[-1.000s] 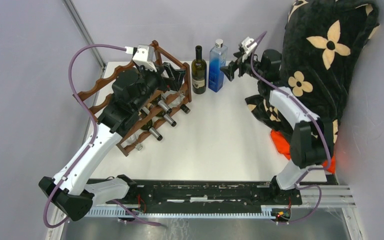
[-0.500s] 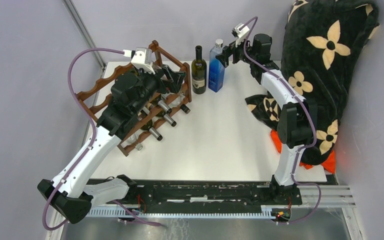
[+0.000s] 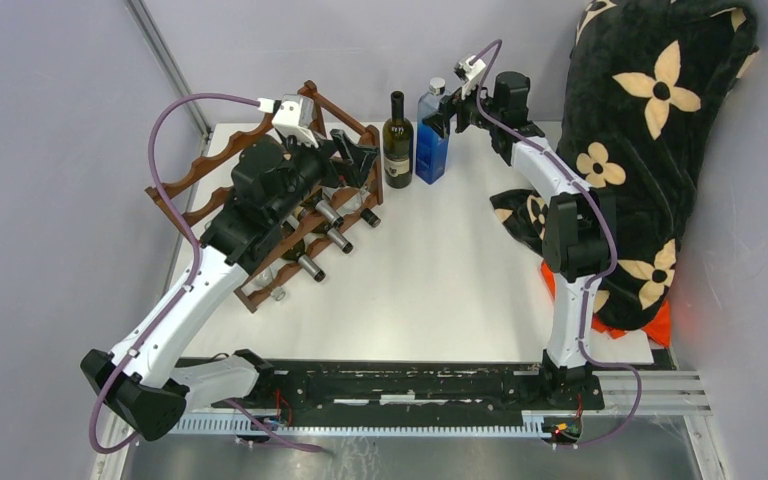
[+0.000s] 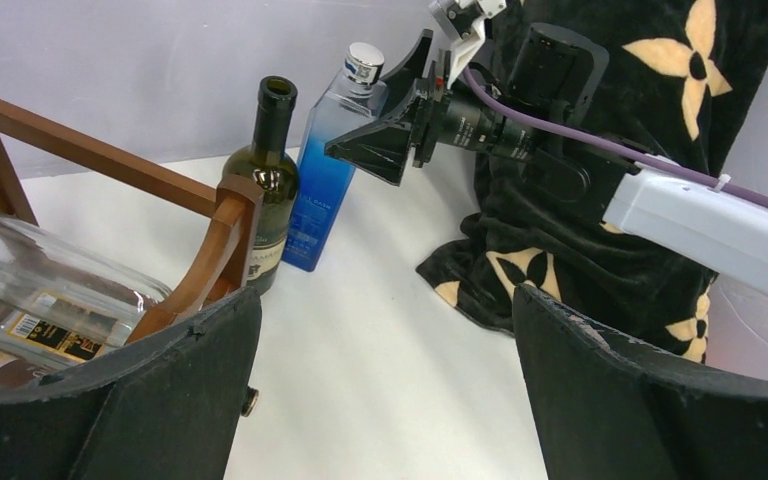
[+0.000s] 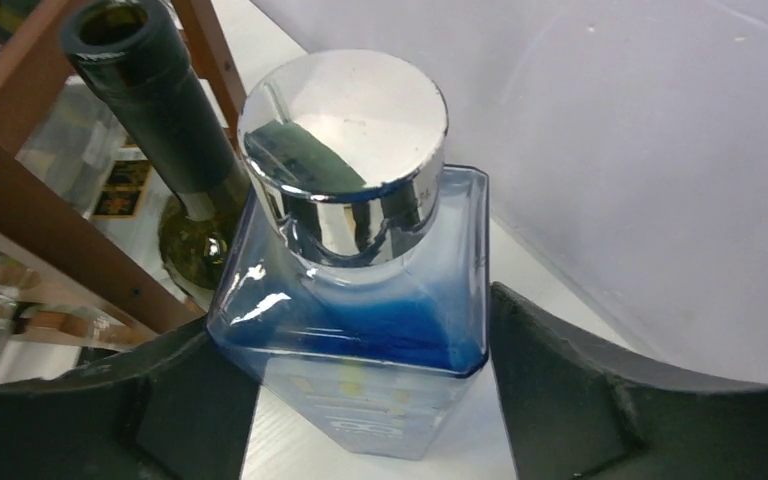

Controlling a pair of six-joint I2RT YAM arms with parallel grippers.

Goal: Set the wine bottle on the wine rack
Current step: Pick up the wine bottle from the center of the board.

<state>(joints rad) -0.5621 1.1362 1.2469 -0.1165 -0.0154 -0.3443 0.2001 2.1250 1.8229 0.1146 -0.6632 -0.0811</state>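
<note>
The blue bottle (image 3: pixel 433 140) stands upright at the back, just beside the green bottle (image 3: pixel 397 150), near the rack (image 3: pixel 210 160). Within 1 second the right gripper (image 5: pixel 370 400) has swung in and now straddles its shoulders, jaws narrowing. I cannot tell if they grip yet. Pickup looks imminent. The left gripper (image 4: pixel 385 380) gapes empty by the rack.

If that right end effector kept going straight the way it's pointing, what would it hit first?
The blue bottle with the silver cap: it stands directly ahead, between the right end effector's fingers. How much gap is left is unclear.
</note>
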